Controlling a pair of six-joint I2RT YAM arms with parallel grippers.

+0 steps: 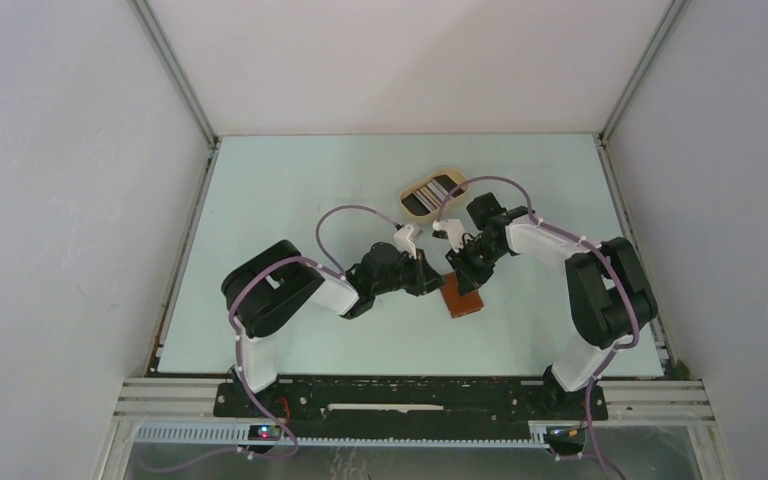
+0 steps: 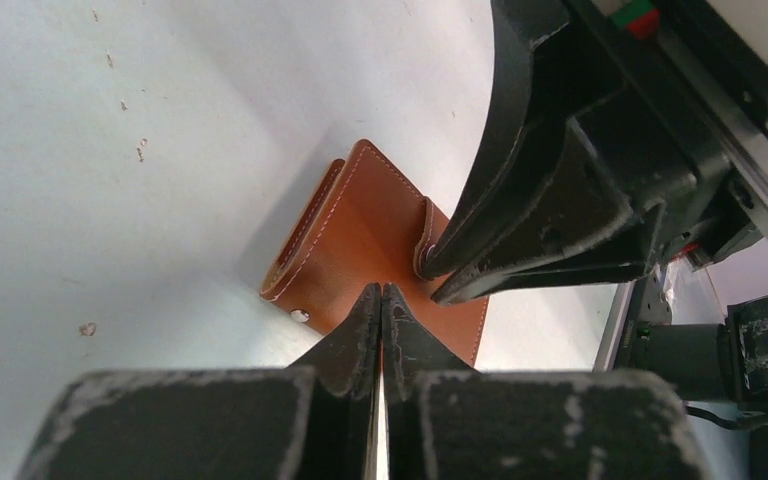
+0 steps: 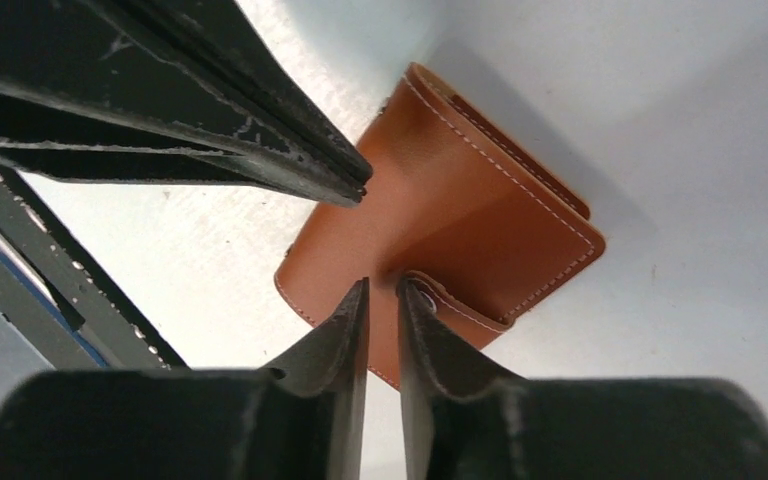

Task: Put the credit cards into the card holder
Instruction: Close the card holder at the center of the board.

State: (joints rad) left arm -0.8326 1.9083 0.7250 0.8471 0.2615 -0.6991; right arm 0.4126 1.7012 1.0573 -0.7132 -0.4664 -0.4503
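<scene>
The left gripper (image 2: 381, 292) is seen clenched, its fingers pressed together with nothing between them, the tips resting at the top face of the card holder (image 3: 460, 200). The right gripper (image 3: 382, 288) is held barely released: a narrow gap is left between its fingers, nothing is seen in it, and the closing tab (image 3: 460, 308) lies just beside one finger. The card holder is laid flat on the bench (image 1: 290, 250), folded shut, between the two grippers. From above it is seen askew, its long axis apparently running from far left to near right. Reddish-brown leather with pale stitching along the edges is shown. The credit cards (image 1: 428, 193), dark and pale, are seen in a beige oval tray (image 1: 405, 192) farther back.
</scene>
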